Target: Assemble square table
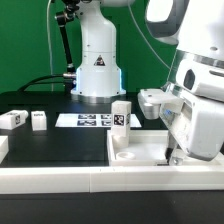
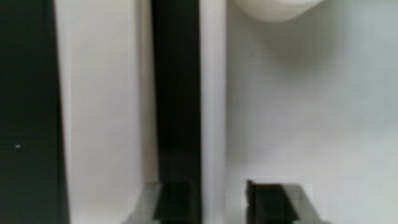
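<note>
The white tray-like tabletop (image 1: 140,152) lies at the front of the black mat, against the white rail. One tagged white leg (image 1: 121,113) stands upright on its far left corner. Two more legs (image 1: 12,119) (image 1: 38,119) lie at the exterior view's left. My gripper (image 1: 174,153) is down at the tabletop's front edge. In the wrist view my gripper (image 2: 224,205) has its jaws close together astride a white rim (image 2: 221,110), one finger in the dark gap beside it. A rounded white part (image 2: 276,8) shows ahead.
The marker board (image 1: 92,121) lies flat behind the tabletop. The robot's base (image 1: 97,62) stands at the back with a black cable to its left. The long white rail (image 1: 60,178) runs along the front edge.
</note>
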`<state>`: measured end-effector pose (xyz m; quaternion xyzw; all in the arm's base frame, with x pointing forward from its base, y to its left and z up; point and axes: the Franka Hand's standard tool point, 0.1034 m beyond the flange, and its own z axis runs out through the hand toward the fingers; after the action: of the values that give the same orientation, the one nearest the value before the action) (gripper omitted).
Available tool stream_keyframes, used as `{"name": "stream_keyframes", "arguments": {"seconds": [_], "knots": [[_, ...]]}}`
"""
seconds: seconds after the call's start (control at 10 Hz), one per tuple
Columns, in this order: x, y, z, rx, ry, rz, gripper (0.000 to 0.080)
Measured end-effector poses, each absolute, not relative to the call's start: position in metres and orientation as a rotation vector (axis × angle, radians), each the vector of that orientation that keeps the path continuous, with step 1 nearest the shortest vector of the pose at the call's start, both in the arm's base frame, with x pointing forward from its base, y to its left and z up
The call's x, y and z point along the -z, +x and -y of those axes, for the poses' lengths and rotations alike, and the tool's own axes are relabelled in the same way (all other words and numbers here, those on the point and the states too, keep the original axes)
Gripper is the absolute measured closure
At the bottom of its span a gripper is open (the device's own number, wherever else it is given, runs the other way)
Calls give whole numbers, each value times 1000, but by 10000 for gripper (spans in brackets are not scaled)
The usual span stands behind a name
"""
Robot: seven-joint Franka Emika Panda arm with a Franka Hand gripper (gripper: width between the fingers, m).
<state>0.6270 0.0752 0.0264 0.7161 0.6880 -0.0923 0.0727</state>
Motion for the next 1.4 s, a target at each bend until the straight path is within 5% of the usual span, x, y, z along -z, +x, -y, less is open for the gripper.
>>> {"name": "stream_keyframes", "arguments": {"seconds": [0.1,0.3,0.5,0.8,1.0,1.4], "knots": [[-32,622,-70,293,2146,-2078,562],[-50,618,-63,287,2140,-2076,246],[-81,613,-50,297,2129,-2084,170],[-109,589,-8,322,2142,-2086,151],[-104,558,27,345,2191,-2071,151],[-101,557,27,332,2391,-1806,151]]}}
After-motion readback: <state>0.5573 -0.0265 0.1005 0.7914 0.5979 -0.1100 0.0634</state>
